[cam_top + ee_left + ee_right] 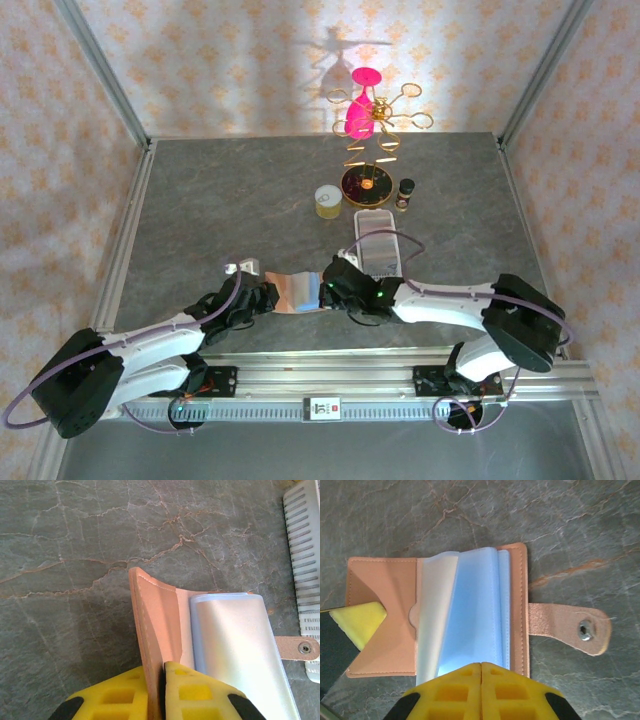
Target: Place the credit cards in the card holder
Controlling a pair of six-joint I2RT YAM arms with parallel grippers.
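The tan card holder (pixel 297 292) lies open on the grey table between my two grippers. My left gripper (pixel 161 666) is shut on its left leather flap (pixel 157 610), which stands raised on edge. That gripper's yellow fingertip (pixel 360 620) sits on the flap's inner pocket (pixel 390 630). My right gripper (pixel 481 664) is shut, fingertips together, right at the near edge of the pale blue plastic sleeves (pixel 480 605). The closing tab (pixel 570 625) with its snap sticks out to the right. The credit cards are hidden or out of view.
A long white perforated tray (pixel 378 240) lies just behind the right gripper (pixel 335 290), its edge also beside the holder (pixel 305 555). Farther back stand a small yellow jar (pixel 328 201), a dark round stand (pixel 365 181), a small bottle (pixel 405 193) and a pink glass (pixel 362 100).
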